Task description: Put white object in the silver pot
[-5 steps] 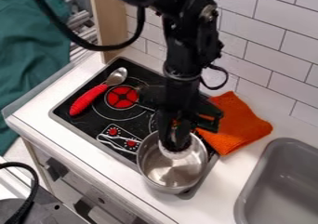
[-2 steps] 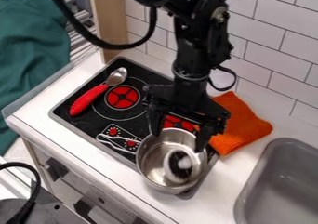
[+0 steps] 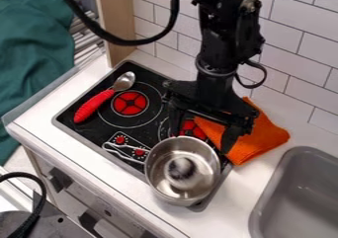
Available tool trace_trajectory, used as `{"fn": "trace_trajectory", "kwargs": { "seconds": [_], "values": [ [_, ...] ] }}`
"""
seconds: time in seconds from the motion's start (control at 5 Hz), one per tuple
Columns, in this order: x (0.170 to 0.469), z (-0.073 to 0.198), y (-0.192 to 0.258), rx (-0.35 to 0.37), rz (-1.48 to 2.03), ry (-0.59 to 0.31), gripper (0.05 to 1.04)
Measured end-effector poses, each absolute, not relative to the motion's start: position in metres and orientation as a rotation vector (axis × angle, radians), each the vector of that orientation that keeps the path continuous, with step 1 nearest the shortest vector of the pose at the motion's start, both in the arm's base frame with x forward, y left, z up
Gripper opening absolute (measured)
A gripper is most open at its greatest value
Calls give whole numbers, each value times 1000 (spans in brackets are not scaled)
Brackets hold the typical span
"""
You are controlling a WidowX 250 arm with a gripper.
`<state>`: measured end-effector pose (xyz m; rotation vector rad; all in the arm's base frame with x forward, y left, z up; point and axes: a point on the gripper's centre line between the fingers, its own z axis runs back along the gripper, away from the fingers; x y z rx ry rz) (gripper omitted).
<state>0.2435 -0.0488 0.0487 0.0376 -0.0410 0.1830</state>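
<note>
White thing: It is down in the silver pot. It has a dark part on it (image 3: pixel 182 169).
Silver pot: It sits on the black stove (image 3: pixel 92 131), near the stove's front edge and right corner. The pot (image 3: pixel 173 200) looks upright.
Gripper: The robot's gripper (image 3: pixel 200 143) hangs by the back rim of the pot. Its jaws are spread wide with nothing pinched in them.
Job: The big part looks done, because the white thing is in the pot and let go. I think all that is left is for the arm to move away.
Pot rim: The jaws look near it, so going up first seems safest. A bump could tip or push the pot.
Orange cloth: The cloth (image 3: pixel 254 136) lies behind and to the right, close to one jaw. It could get snagged if the arm goes low.
Tile wall: The wall (image 3: pixel 290 44) is behind the arm, so there may not be much room that way.
Red spoon: The spoon (image 3: pixel 96 105) lies on the stove to the left, well apart from the jaws.
</note>
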Motion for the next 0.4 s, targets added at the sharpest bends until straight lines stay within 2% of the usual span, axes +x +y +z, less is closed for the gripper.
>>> {"fn": "trace_trajectory", "kwargs": {
  "seconds": [0.4],
  "values": [
    [248,46,-57,-24,177,-55,1005]
  ]
}}
